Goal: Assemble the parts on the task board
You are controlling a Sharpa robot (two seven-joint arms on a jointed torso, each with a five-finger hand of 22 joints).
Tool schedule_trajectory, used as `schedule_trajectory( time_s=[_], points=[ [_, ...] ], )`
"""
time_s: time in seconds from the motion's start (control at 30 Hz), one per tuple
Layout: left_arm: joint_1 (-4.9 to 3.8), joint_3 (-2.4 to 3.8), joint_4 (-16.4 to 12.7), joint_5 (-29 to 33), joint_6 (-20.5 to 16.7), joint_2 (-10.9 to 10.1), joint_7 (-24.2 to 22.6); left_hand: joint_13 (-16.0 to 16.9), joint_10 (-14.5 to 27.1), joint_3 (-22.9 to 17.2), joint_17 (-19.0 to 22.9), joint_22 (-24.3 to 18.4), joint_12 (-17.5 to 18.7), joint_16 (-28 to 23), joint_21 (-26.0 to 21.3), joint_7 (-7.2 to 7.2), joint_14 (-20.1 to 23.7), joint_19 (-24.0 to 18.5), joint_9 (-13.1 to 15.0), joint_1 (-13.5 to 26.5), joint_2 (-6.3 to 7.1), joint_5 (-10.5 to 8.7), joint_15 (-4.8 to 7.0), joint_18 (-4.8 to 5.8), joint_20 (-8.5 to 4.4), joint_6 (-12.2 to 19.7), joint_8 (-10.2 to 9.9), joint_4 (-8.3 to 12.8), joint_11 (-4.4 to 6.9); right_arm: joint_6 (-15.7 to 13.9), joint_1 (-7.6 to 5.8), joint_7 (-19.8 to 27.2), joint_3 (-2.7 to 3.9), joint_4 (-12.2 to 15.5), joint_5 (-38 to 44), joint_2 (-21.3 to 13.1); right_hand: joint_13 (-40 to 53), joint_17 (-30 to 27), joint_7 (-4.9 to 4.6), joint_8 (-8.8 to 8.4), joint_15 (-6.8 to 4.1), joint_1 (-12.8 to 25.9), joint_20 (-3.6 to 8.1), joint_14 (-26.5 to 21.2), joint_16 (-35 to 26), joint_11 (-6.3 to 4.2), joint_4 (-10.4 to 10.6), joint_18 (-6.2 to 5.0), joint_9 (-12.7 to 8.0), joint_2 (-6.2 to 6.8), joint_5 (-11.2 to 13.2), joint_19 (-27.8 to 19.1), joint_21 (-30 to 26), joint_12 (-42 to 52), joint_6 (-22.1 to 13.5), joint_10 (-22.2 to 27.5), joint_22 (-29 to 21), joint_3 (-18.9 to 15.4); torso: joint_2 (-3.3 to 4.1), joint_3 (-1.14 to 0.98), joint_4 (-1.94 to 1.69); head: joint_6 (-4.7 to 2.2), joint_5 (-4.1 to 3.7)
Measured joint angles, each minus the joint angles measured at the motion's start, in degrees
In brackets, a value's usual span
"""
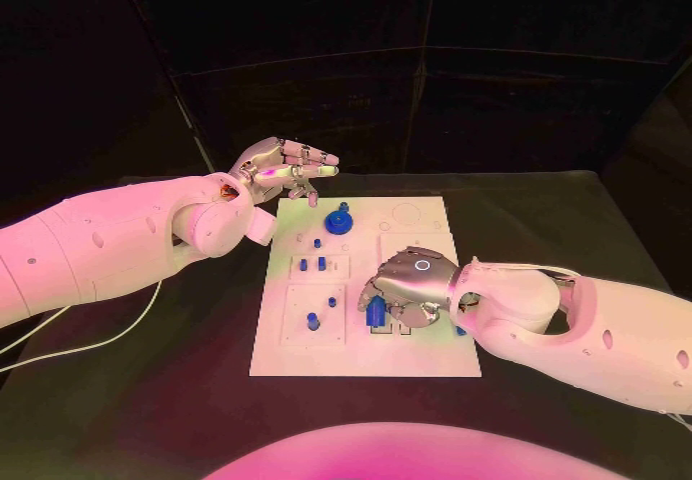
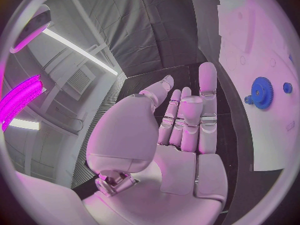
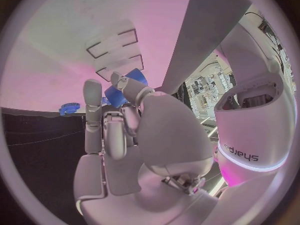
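The white task board lies mid-table. My right hand is raised over its near middle, and thumb and fingers pinch an upright blue part, which appears between the fingertips in the right wrist view. My left hand hovers above the board's far left corner with fingers close together, one of them bent, and nothing in them. A blue gear stands on the far part of the board, also seen from the left wrist and the right wrist.
Several small blue pegs stand in the board's left column, among them one near the gear and one nearer me. A white cable trails over the black table at the left. Bare tabletop surrounds the board.
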State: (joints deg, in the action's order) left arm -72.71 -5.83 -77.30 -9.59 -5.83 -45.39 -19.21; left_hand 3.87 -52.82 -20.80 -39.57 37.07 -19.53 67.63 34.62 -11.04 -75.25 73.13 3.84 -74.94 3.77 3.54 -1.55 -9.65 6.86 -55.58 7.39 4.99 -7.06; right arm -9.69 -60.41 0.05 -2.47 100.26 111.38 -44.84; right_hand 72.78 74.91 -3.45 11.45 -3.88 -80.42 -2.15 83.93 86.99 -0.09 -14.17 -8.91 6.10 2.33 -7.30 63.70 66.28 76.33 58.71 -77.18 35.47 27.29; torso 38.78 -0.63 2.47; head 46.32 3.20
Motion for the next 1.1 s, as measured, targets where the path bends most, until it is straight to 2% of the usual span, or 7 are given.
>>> schedule_trajectory(
  time_s=[0.23, 0.5, 1.1],
  points=[
    [0.0, 0.0, 0.0, 0.0, 0.02, -0.02, 0.03, 0.0, 0.0, 0.0, 0.0, 0.0, 0.0, 0.0, 0.0, 0.0, 0.0, 0.0, 0.0, 0.0, 0.0, 0.0, 0.0, 0.0, 0.0, 0.0, 0.0, 0.0, 0.0, -1.6, 0.0, 0.82, 0.0, 0.33, -0.45, -0.53, 0.0, 0.0, 0.3, -0.02, 0.0, 0.0, 0.0, 0.0, 0.0, 0.0, 0.15, 0.0, 0.01, 0.0, 0.31, 0.0, 0.0, 0.0, 0.32, 0.0, 0.0, 0.15, 0.0, 0.01, -0.01, 0.05, -0.01],
    [0.0, 0.0, -0.01, 0.0, 0.05, -0.06, 0.09, 0.0, 0.0, 0.0, 0.02, -0.05, -0.21, 0.0, 0.0, 0.0, 0.0, 0.0, 0.0, 0.0, 0.0, 0.0, 0.0, 0.0, 0.0, 0.0, 0.0, 0.0, 0.0, -1.58, 0.01, 1.46, 0.0, 0.69, -1.18, -1.11, -0.06, 0.0, 0.5, 0.25, 0.0, -0.01, 0.0, 0.0, 0.0, 0.2, 0.0, 0.0, 0.06, 0.01, 0.31, 0.0, 0.0, 0.0, 0.53, 0.21, -0.01, 0.31, 0.0, 0.02, -0.05, 0.23, 0.05],
    [0.0, -0.01, -0.04, 0.0, 0.13, -0.09, 0.19, 0.0, 0.0, 0.16, 0.06, -0.04, -0.21, 0.0, 0.0, 0.0, 0.0, 0.0, 0.0, 0.0, 0.0, 0.0, 0.0, 0.0, 0.0, 0.0, -0.01, -0.16, 0.0, 1.93, 0.0, 1.54, -0.01, -0.03, -2.67, -0.91, -0.23, 0.0, 0.49, 0.18, 0.0, 0.21, -0.21, 0.0, 0.01, 0.2, -0.07, 0.01, 0.1, 0.25, 0.31, -0.21, 0.0, 0.0, 0.52, 0.21, -0.18, 0.36, -0.03, 0.07, -0.1, 0.42, 0.08]
  ],
)
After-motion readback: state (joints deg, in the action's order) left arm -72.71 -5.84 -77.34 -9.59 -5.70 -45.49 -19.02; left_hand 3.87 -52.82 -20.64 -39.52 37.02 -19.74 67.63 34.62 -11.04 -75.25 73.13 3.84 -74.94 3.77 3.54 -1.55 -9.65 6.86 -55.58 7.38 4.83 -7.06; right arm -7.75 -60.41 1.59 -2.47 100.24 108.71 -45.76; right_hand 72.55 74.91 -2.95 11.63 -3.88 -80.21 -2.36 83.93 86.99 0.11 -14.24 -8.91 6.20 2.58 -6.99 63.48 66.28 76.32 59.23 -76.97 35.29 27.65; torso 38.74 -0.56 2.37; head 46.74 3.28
